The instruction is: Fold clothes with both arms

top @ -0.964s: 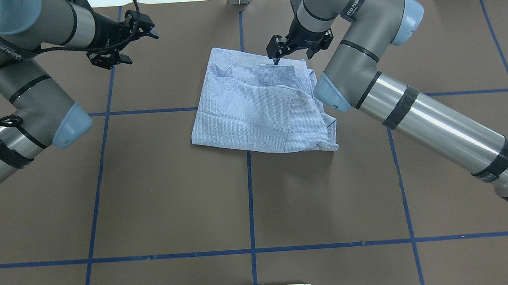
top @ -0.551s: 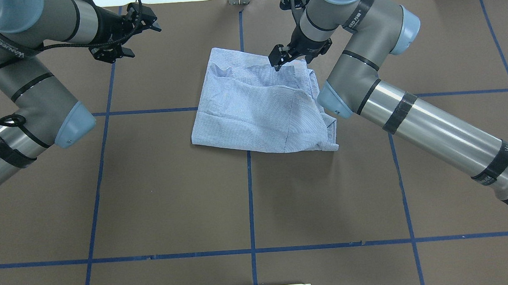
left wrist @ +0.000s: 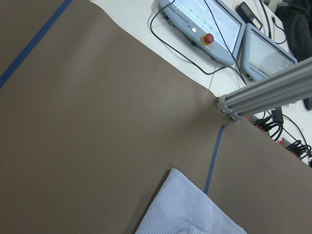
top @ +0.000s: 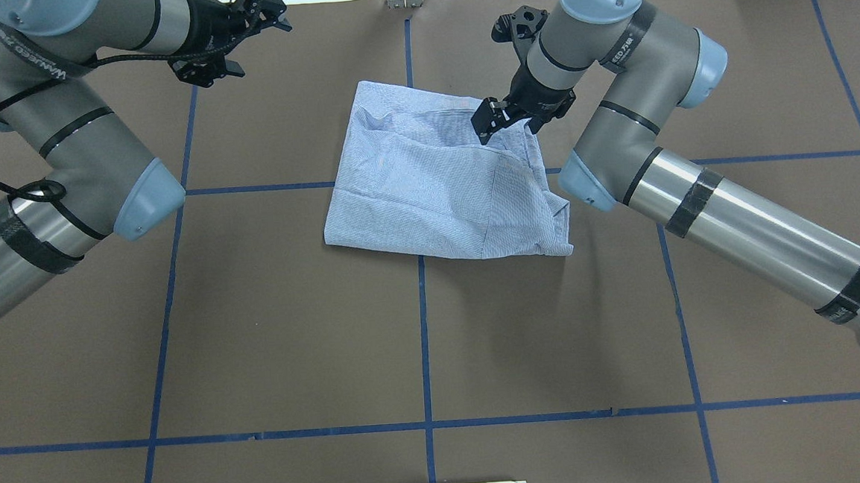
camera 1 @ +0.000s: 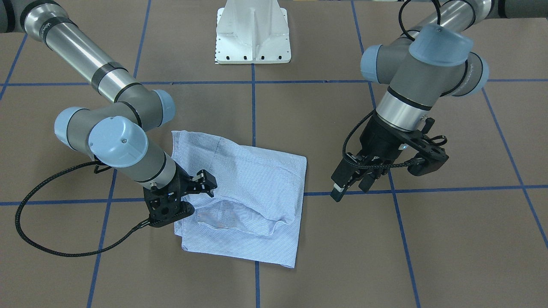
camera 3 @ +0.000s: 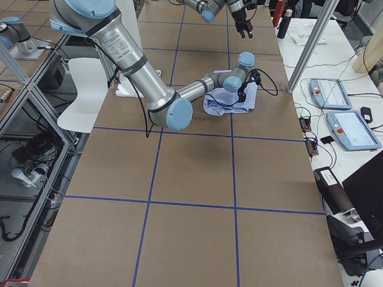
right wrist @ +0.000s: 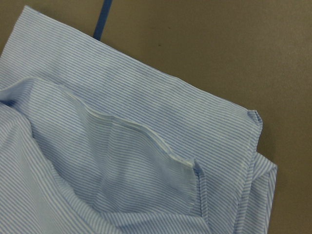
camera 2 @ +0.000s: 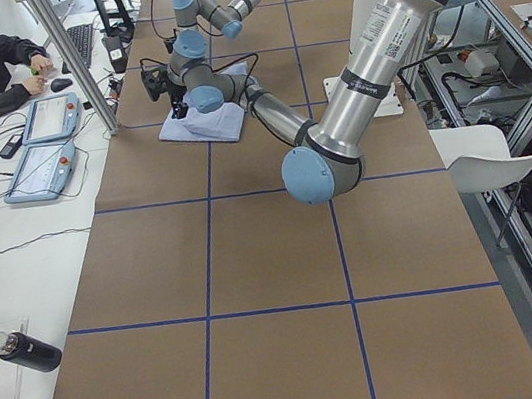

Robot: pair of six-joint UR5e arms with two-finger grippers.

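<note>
Right gripper (top: 489, 126) hovers over shirt (top: 434, 189) on brown blue-taped table (top: 293, 317).

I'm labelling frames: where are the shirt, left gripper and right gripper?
Shirt (top: 427, 189): overhead view, folded middle.
Left gripper (camera 1: 350, 190): front view, between fingertips.
Right gripper (top: 491, 124): overhead view, between fingertips.
</note>
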